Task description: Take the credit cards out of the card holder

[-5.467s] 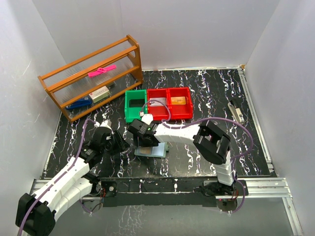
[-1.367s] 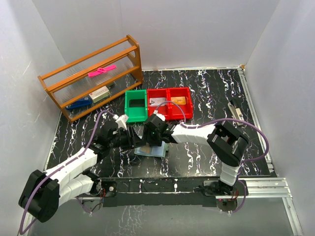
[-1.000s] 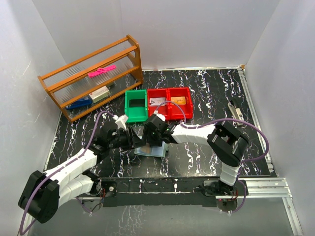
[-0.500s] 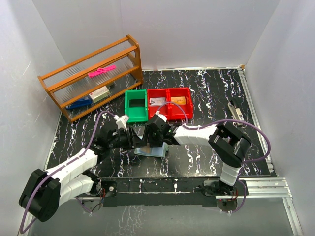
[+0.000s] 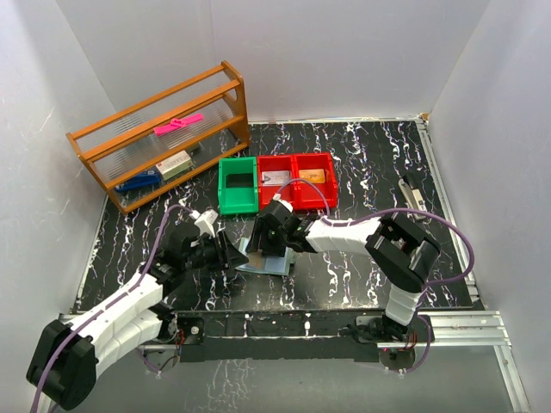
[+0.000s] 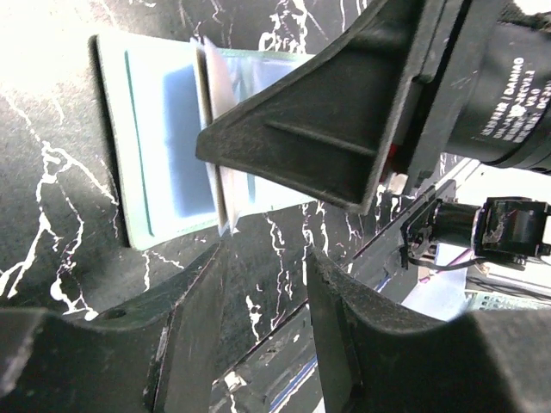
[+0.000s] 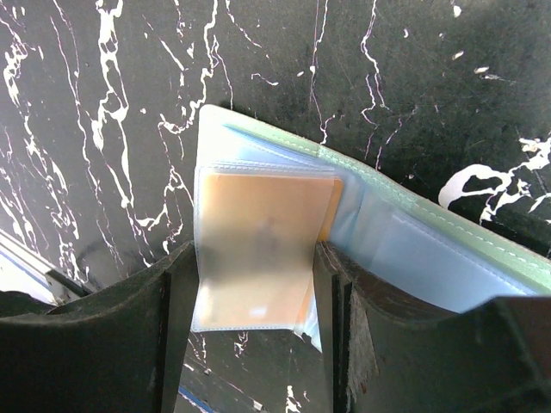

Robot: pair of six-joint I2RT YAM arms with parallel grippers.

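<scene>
The card holder (image 5: 274, 263) lies open on the black marble table, pale blue inside with green edging (image 7: 448, 258). One clear sleeve stands up from it with a tan credit card (image 7: 258, 232) inside. My right gripper (image 7: 256, 249) is part open around this sleeve's two side edges, and the sleeve's lower corner is bent. From above, the right gripper (image 5: 265, 245) hangs over the holder's left half. My left gripper (image 6: 265, 258) is open and empty. It sits just left of the holder (image 6: 164, 155), a short gap from it (image 5: 231, 251).
Behind the holder stand a green bin (image 5: 238, 185) and two red bins (image 5: 297, 196), each red one with a flat card in it. A wooden rack (image 5: 164, 138) is at the back left. A small grey object (image 5: 414, 196) lies at the right.
My left gripper has drawn back to the left, away from the card holder and the right gripper. The right gripper has stayed over the holder with the sleeve.
</scene>
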